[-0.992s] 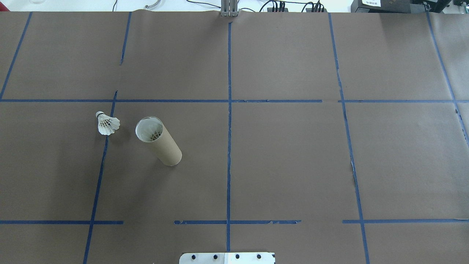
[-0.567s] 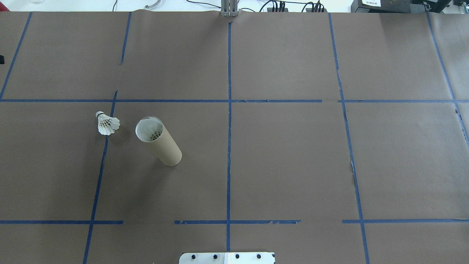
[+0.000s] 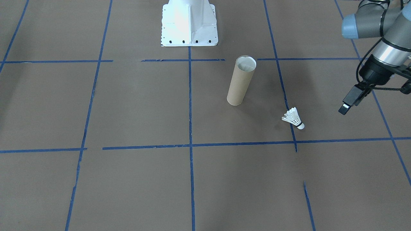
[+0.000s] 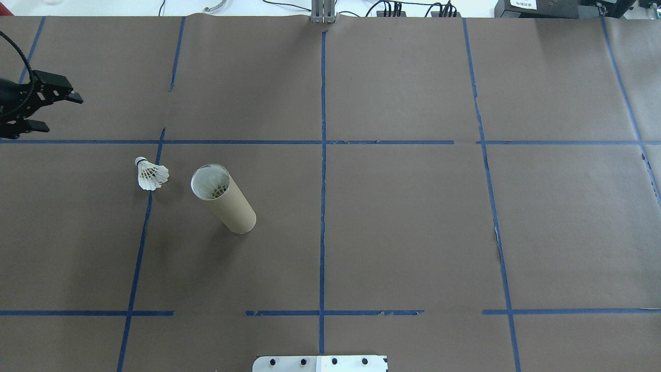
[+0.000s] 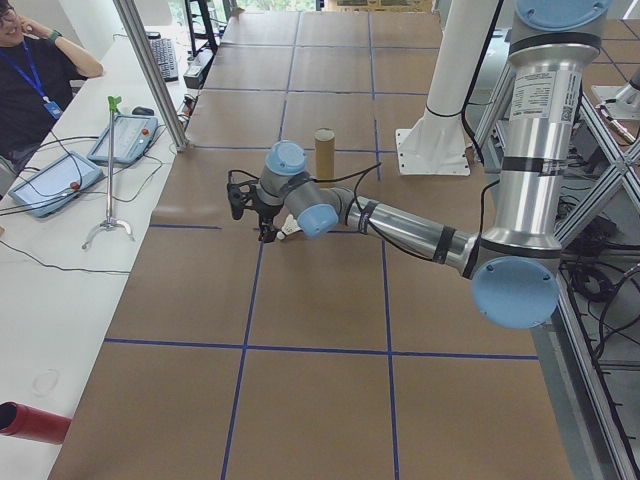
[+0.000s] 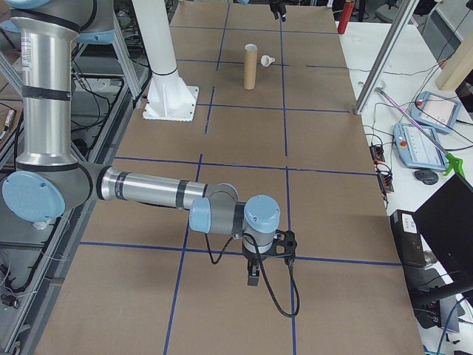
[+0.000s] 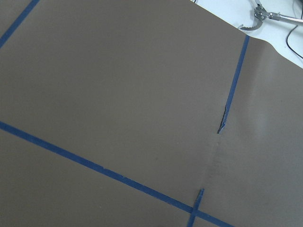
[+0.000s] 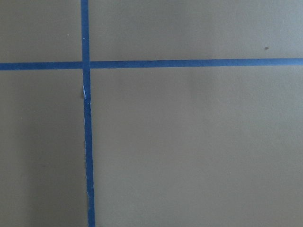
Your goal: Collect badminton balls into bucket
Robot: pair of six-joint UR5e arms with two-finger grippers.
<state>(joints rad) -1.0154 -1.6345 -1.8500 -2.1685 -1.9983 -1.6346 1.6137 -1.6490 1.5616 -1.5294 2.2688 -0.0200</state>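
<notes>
One badminton ball lies on its side on the brown paper, cork tip pointing away from the bucket; it also shows in the front-facing view. The bucket, a brown cardboard tube, stands upright just right of it, and white feather tips show inside its mouth. My left gripper hovers open and empty at the overhead view's left edge, well behind and to the left of the ball. My right gripper shows only in the exterior right view, far from both, and I cannot tell its state.
The white robot base stands at the near edge of the table, which is covered in brown paper crossed by blue tape lines. A person sits at a side bench with tablets. A red cylinder lies on that bench.
My left gripper has come into the overhead view from the left edge, moving right. The badminton ball and the bucket have not moved.
</notes>
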